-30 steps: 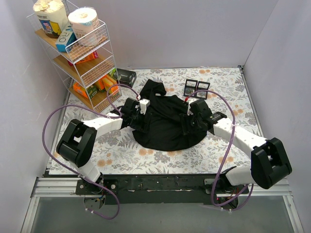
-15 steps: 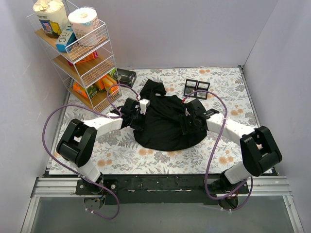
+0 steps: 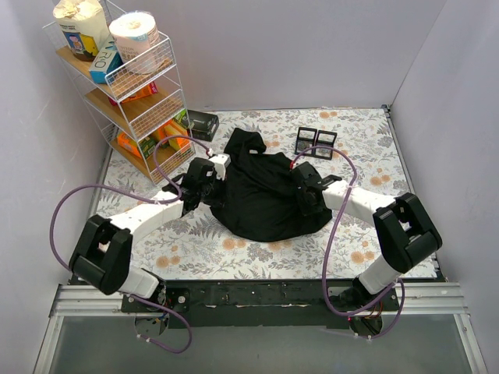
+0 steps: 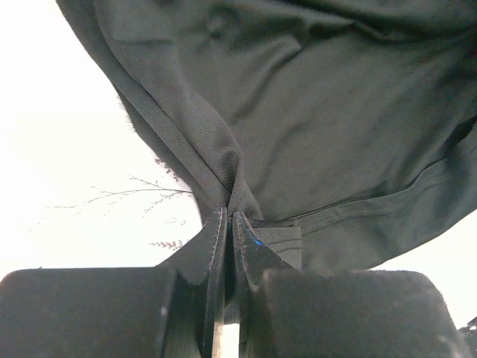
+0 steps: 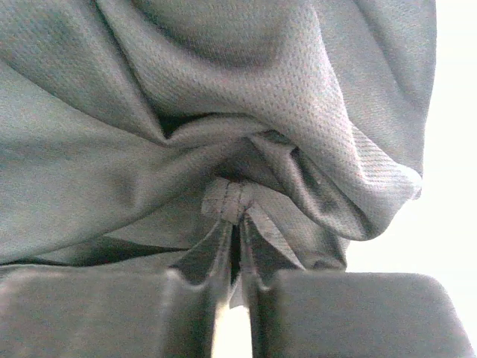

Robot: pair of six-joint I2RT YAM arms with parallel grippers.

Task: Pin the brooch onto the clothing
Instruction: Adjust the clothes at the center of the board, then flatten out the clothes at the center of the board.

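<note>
both grippers pinching the shirt to spread it

the left gripper (image 4: 227, 218) is pressed together on a fold at the edge of the shirt (image 3: 261, 199). the right gripper (image 5: 237, 224) pinches a bunched seam on the opposite side. pull outward evenly and low so the cloth flattens without slipping free. the brooch shows in no view. since a second ago the left gripper has lifted a little, and the right arm's elbow has swung inward.

This looks like a robot test cell in a lab. Plain white panels (image 3: 312, 54) box in a floral-topped desk (image 3: 234, 249). The left arm (image 3: 140, 218) and right arm (image 3: 366, 204) are mounted on a metal rail (image 3: 257, 300) at the near edge. Purple cables (image 3: 62, 214) loop loose, and a wire rack (image 3: 168, 86) holds groceries.
</note>
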